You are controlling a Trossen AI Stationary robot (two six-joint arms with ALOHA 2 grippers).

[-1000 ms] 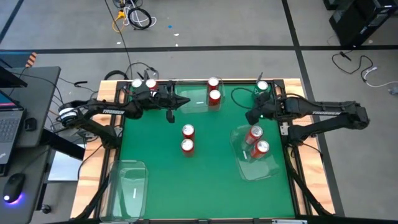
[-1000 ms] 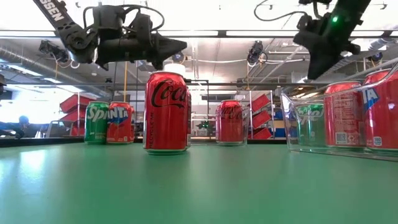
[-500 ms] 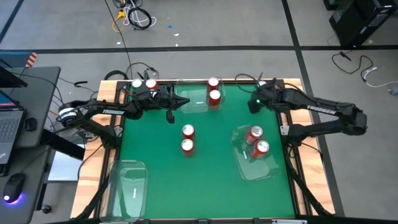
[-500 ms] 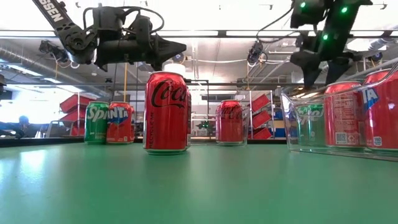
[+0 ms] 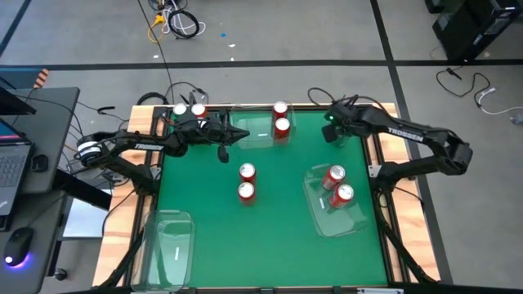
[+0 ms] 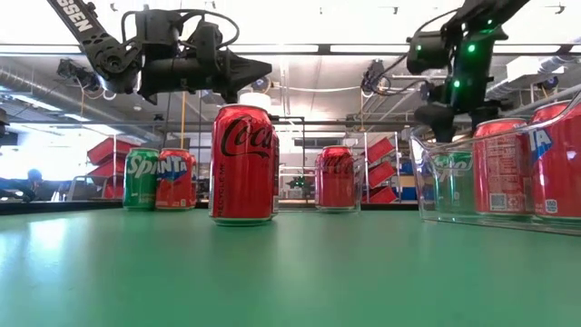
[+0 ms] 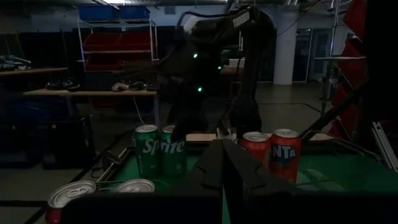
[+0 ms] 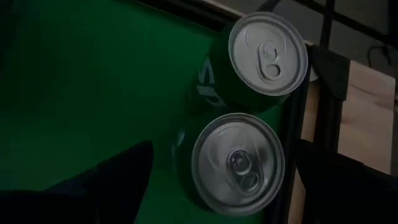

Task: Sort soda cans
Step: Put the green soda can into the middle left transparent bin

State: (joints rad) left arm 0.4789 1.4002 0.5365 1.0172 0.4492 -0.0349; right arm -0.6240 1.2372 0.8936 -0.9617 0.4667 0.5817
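Observation:
Two green soda cans [image 8: 267,53] [image 8: 236,162] stand side by side at the table's far right corner. My right gripper [image 5: 330,131] hangs above them, pointing down and open. Its fingers [image 8: 112,180] stand on either side of the nearer green can without touching it. My left gripper [image 5: 226,135] is shut and empty, held above the table at the far left [image 6: 259,68]. Two red cans [image 5: 247,172] [image 5: 245,191] stand at the table's middle. Two more red cans [image 5: 333,175] lie in a clear tray [image 5: 327,220] at the right.
Two red cans [image 5: 282,126] stand at a clear tray [image 5: 253,135] at the far middle. Two cans [image 5: 180,110] stand at the far left corner. An empty clear tray [image 5: 170,245] sits at the near left. The wooden table frame [image 5: 384,122] runs close beside the green cans.
My right gripper has moved toward the table's far edge and come lower, over the two green cans at the far right corner. The cans have stayed where they were.

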